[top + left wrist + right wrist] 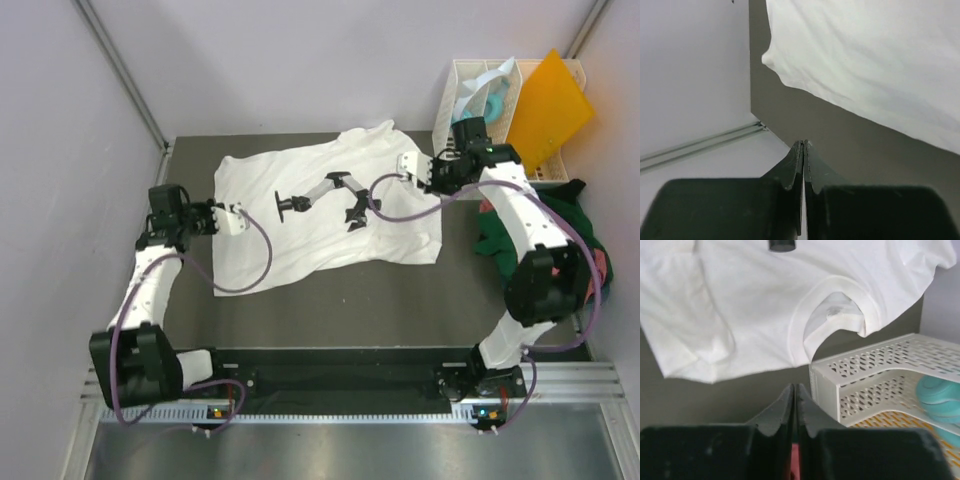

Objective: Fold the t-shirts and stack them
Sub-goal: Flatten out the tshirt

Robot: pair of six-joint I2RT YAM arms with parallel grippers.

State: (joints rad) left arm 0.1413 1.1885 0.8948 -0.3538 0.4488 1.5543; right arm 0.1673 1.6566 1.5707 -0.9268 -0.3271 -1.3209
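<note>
The dark fingers of the left gripper (pixel 803 143) and right gripper (pixel 795 386) are pinched together, empty. Ahead of both lies the large plain white cloth t-shirt (pixel 300 250), spread flat on the table (pixel 400 290). Its long axis spans between them: hem (pixel 220 180) leftward, collar (pixel 835 305) nearest the right.

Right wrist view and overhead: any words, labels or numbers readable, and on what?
No text is readable.
Neck tag in the white t-shirt: grey marks, too blurred to read.
Dark print on that shirt: shapes only, no letters seen.
Rack: no marking seen.
</note>
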